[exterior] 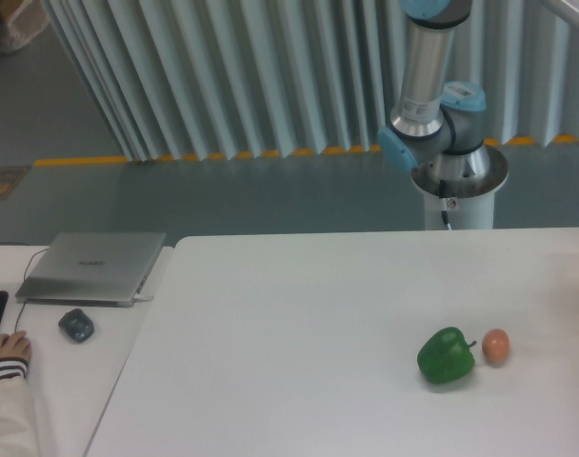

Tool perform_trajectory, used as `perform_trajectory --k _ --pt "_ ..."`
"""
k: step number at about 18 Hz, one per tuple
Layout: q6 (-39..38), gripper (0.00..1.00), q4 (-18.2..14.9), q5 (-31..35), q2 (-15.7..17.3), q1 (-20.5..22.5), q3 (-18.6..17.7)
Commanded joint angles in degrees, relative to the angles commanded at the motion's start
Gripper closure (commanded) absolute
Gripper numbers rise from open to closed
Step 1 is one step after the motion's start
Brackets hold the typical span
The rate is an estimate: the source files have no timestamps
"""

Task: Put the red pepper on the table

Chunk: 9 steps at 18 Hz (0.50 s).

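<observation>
The white worktop (289, 324) fills the near part of the scene, and toward its right side lies a green bell pepper (447, 356) with a small orange-tan egg-shaped thing (496, 346) just beside it on the right, the two close together but seemingly not touching. The red pepper does not appear anywhere in this view, so its place cannot be told. The gripper is also out of the picture, and whether it is wide, narrow or holding something cannot be told. Of the arm, only the base and lower joints (442, 143) show at the far right, behind the worktop's far edge, with a silver link rising out of the top of the picture; a small tan edge at the right border may belong to something on the worktop, but too little of it shows to say. To the left stands a lighter side desk (51, 381) carrying a closed silver laptop (92, 267), a dark mouse (76, 326) nearer than it, and a person's hand (8, 350) in a striped cuff resting at the left edge.
</observation>
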Motion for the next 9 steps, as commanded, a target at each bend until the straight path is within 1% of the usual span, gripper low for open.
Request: perform_trajectory --k 1,9 --pt "0.0 0.00 -0.1 0.0 -0.5 0.2 0.0" --pt "-0.3 0.00 0.3 -1.9 -1.1 0.7 -1.2"
